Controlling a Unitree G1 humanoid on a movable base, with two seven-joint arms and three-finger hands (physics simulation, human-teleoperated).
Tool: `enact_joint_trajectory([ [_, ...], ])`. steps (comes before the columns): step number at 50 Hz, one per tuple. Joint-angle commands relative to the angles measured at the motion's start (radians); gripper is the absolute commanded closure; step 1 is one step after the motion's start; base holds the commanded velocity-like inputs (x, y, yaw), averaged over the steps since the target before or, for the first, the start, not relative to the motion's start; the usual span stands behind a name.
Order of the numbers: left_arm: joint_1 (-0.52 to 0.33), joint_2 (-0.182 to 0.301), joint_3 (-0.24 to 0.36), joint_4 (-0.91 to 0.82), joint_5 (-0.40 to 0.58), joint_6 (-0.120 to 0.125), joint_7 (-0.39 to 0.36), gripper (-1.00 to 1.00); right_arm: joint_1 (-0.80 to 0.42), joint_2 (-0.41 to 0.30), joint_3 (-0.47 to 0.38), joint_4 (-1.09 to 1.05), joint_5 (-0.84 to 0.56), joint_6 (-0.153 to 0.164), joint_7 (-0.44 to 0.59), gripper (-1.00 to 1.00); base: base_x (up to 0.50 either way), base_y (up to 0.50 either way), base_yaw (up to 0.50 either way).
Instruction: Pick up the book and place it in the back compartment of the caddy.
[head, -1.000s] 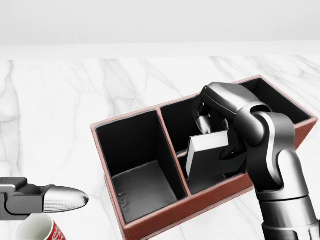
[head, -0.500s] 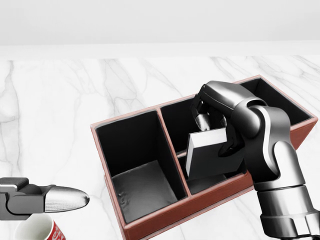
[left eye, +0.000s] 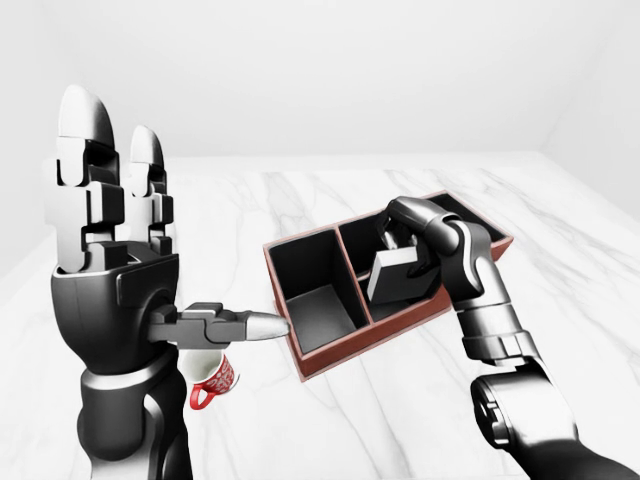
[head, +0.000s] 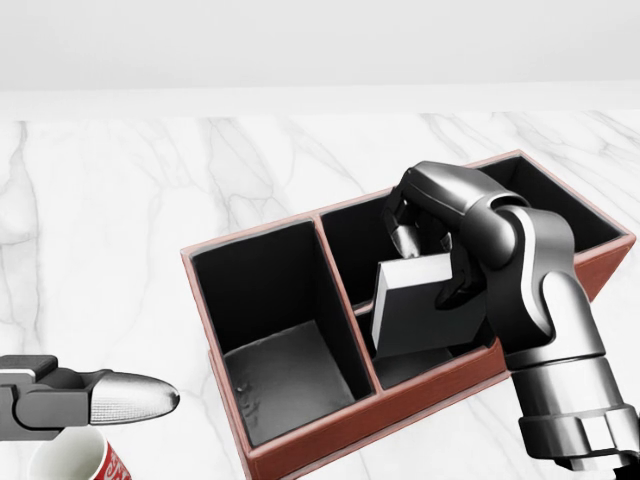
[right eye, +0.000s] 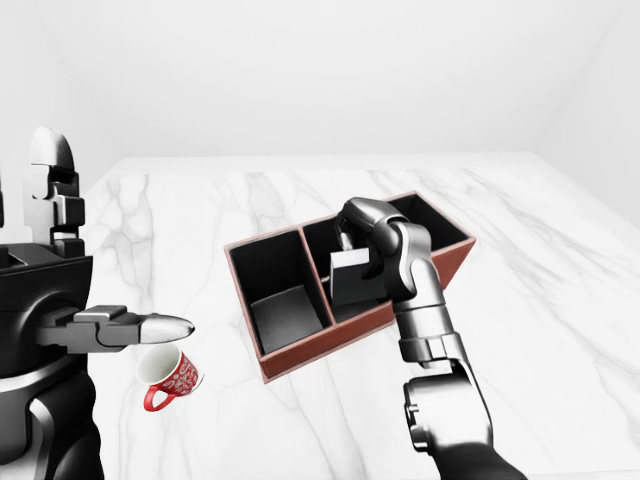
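Over the marble table (head: 120, 200), the bent right hand's (head: 425, 235) fingers apparently clamp the tilted book (head: 420, 308) above the caddy (head: 300, 445).

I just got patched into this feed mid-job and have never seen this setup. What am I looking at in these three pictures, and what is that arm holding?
This is a simulated humanoid robot seen through three cameras on its own head, all looking out over its arms. The two wider pictures are its left and right eyes; the closer one is the head camera. On the white marble table sits a red-brown caddy with black compartments, and a red-and-white mug lies on its side beside it, toward the left. The right hand grips a grey book, tilted, over the caddy's middle compartment. The left hand is raised with its fingers open, holding nothing; one finger points sideways above the mug.
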Motion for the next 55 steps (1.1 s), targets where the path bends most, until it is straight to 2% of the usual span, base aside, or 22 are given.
enact_joint_trajectory([
  [1, 0.000, 0.000, -0.001, 0.003, 0.004, 0.000, -0.001, -1.00, -0.033, -0.004, -0.009, 0.046, -0.004, -0.016, -0.038, 1.00, 0.00, 0.00, 0.00],
  [11, -0.002, -0.001, 0.001, 0.001, 0.005, 0.000, -0.002, -1.00, -0.058, 0.003, -0.003, 0.094, 0.008, -0.019, -0.072, 1.00, 0.00, 0.00, 0.00],
  [18, 0.000, -0.002, -0.005, 0.002, 0.008, 0.000, 0.000, -1.00, -0.060, 0.000, 0.000, 0.133, 0.011, -0.036, -0.098, 1.00, 0.00, 0.00, 0.00],
  [39, 0.005, -0.003, -0.009, 0.003, 0.010, 0.000, -0.001, -1.00, -0.055, -0.002, 0.003, 0.174, 0.011, -0.047, -0.125, 1.00, 0.00, 0.00, 0.00],
  [46, 0.005, -0.004, -0.011, 0.007, 0.012, 0.000, -0.002, -1.00, -0.072, -0.006, 0.002, 0.223, 0.017, -0.065, -0.153, 1.00, 0.00, 0.00, 0.00],
  [55, 0.004, -0.004, -0.010, 0.002, 0.013, 0.000, -0.002, -1.00, -0.073, -0.009, 0.004, 0.235, 0.016, -0.069, -0.168, 1.00, 0.00, 0.00, 0.00],
])
